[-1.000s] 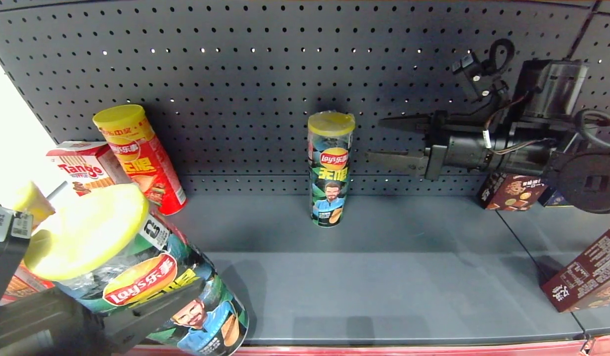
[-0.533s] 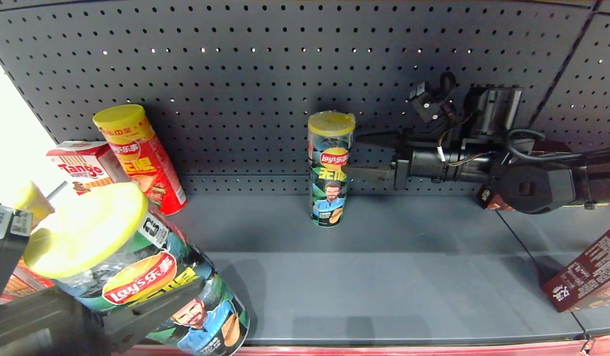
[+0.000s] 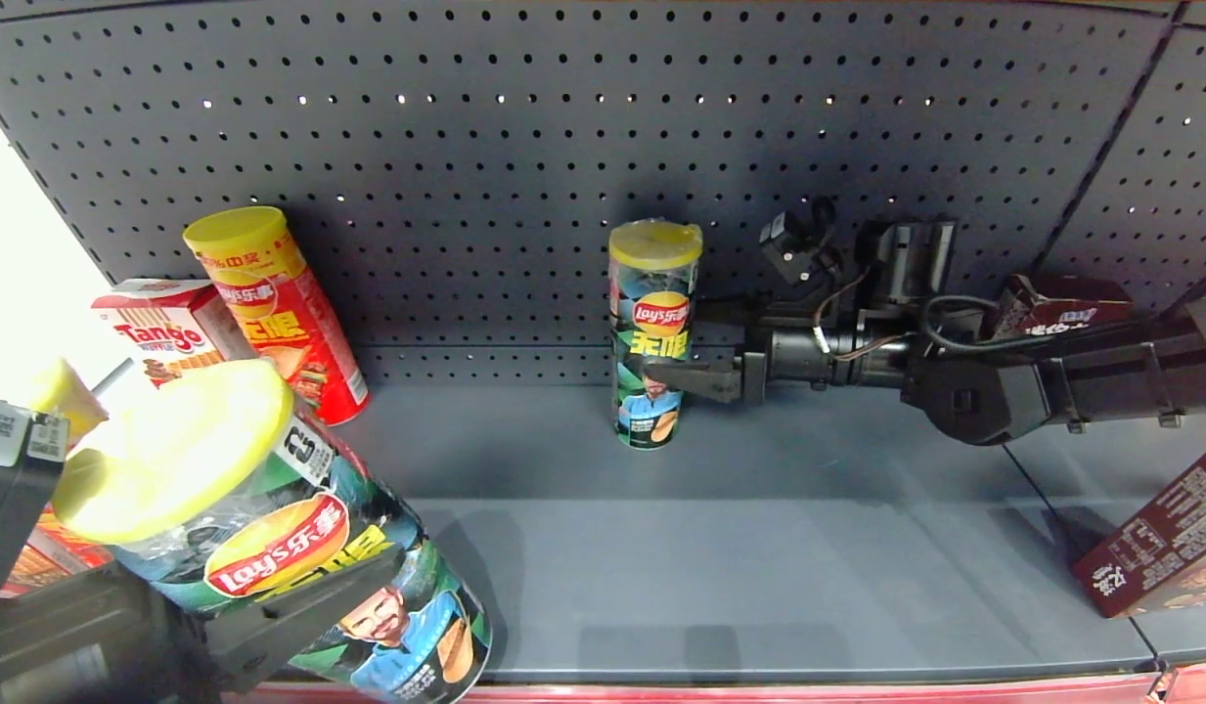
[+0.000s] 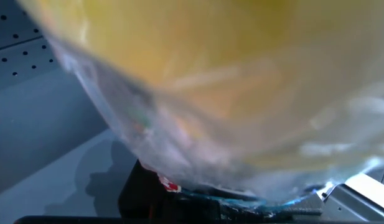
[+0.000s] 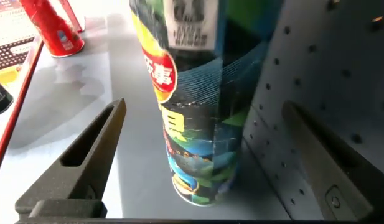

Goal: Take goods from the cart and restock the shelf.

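A green-and-blue chip can with a yellow lid (image 3: 653, 337) stands upright at the back middle of the grey shelf (image 3: 779, 557). My right gripper (image 3: 677, 344) comes in from the right and is open, one finger in front of the can and one behind it. In the right wrist view the can (image 5: 195, 106) stands between the spread fingers (image 5: 86, 168), apart from both. At the shelf's front left, my left gripper (image 3: 162, 562) is shut on a second, tilted chip can (image 3: 270, 548). Its yellow lid (image 4: 210, 68) sits close before the left wrist camera.
A red chip can (image 3: 275, 313) and a wafer box (image 3: 167, 332) stand at the back left. Brown boxes sit at the right (image 3: 1165, 538) and behind the right arm (image 3: 1052, 308). The pegboard wall (image 3: 524, 147) backs the shelf, and a red strip (image 3: 759, 689) marks its front edge.
My right arm moved left and down along the pegboard until its open fingers straddled the standing can. The left gripper and its can stayed almost still.
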`<state>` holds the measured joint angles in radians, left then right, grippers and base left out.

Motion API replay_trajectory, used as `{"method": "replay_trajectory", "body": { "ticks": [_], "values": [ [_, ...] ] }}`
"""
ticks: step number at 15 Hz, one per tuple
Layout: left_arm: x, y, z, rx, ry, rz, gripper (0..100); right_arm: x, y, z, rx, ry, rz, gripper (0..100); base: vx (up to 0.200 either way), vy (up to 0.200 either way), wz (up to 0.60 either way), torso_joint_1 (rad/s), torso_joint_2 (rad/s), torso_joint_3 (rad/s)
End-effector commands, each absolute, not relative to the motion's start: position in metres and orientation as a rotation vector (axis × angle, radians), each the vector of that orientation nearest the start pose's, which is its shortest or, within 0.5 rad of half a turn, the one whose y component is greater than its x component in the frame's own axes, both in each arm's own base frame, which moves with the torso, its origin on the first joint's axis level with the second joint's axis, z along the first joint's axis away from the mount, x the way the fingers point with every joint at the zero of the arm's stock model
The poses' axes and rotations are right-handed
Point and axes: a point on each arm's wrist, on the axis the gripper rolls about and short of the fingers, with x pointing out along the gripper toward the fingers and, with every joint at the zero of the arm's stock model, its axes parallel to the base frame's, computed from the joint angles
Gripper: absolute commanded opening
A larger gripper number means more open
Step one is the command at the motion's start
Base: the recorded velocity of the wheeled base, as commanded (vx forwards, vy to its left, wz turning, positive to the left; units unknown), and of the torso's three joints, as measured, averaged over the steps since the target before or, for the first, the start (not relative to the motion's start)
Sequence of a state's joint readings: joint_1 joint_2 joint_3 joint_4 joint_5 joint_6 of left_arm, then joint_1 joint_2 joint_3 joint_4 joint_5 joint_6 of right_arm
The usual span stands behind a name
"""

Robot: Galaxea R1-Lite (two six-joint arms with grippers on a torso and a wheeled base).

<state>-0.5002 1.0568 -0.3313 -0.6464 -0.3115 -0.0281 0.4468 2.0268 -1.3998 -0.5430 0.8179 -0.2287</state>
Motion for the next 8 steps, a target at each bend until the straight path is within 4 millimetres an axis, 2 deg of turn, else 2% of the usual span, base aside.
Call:
{"method": "replay_trajectory", "body": {
  "ticks": [1, 8],
  "values": [
    [0.115, -0.071, 0.194, -0.021, 0.092, -0.810, 0, 0.369, 0.201, 0.210, -0.177, -0.038, 1.283, 100, 0.000, 0.000, 0.00, 0.000, 0.00, 0.000],
    [0.115, -0.068, 0.193, -0.026, 0.097, -0.793, 0, 0.386, 0.214, 0.191, -0.174, -0.022, 1.281, 100, 0.000, 0.000, 0.00, 0.000, 0.00, 0.000]
  ]
}}
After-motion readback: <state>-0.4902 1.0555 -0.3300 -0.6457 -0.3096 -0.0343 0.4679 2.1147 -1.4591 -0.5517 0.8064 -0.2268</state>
